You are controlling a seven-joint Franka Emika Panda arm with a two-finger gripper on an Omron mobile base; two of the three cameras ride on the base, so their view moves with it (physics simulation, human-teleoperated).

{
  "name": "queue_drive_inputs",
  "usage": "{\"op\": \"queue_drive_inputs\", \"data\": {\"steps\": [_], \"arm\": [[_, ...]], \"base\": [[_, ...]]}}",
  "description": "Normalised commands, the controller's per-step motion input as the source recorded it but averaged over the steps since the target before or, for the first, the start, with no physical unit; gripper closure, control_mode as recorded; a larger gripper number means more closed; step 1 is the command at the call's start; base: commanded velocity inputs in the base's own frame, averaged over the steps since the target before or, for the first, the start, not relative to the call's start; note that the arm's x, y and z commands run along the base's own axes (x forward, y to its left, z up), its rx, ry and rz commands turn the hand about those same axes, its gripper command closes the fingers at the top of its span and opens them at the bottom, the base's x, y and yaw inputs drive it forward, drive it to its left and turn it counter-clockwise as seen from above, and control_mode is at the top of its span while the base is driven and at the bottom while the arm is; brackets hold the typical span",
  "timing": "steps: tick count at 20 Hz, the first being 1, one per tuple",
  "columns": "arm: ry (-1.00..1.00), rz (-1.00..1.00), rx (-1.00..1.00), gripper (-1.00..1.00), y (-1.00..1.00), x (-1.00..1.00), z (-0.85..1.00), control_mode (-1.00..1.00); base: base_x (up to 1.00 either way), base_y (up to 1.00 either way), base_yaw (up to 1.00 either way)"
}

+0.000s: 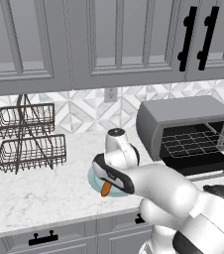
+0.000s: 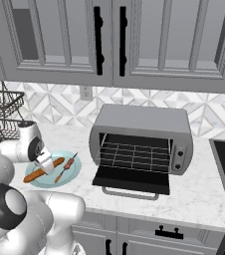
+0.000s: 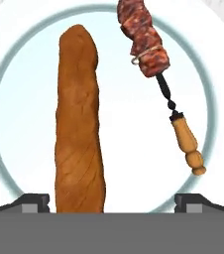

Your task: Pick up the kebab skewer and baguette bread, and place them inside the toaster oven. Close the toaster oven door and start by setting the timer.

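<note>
The gripper (image 3: pixel 112 201) hangs over the pale blue plate (image 3: pixel 20 74) with its jaws spread wide and nothing between them; the two dark fingertips (image 3: pixel 34 202) stand well apart at either side. The baguette bread (image 3: pixel 79 129) lies lengthwise between them, nearer one tip than the other, so the arm looks lined up for a first grasp, though whether the tips already touch it cannot be told. The loaf is a matte orange-brown cylinder with rounded ends and faint scored lines on its crust. Beside it, on the same plate, lies the kebab skewer (image 3: pixel 158 79): lumpy reddish meat chunks on a thin dark rod ending in a turned wooden handle.

Nothing of the task seems done yet. Off to the side on the marble counter, the toaster oven (image 2: pixel 142 137), a smooth grey metal box, holds only its wire rack. The toaster oven door (image 2: pixel 132 180) lies folded down flat. Loading both items, shutting the door and setting the timer all remain.
</note>
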Motion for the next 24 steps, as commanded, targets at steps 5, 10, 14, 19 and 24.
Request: {"op": "queue_drive_inputs", "data": {"steps": [5, 10, 14, 19, 24], "arm": [[0.03, 0.0, 0.0, -1.0, 0.13, 0.23, -0.19, -1.0], [0.01, 0.0, 0.0, -1.0, 0.0, 0.16, -0.14, -1.0], [0.0, 0.0, 0.0, -1.0, 0.0, 0.0, -0.27, -1.0], [0.0, 0.0, 0.0, -1.0, 0.0, 0.0, -0.34, -1.0], [0.02, 0.0, 0.0, 1.0, 0.04, 0.0, -0.06, -1.0]], "base": [[0.0, 0.0, 0.0], [0.0, 0.0, 0.0], [0.0, 0.0, 0.0], [0.0, 0.0, 0.0], [0.0, 0.0, 0.0]]}}
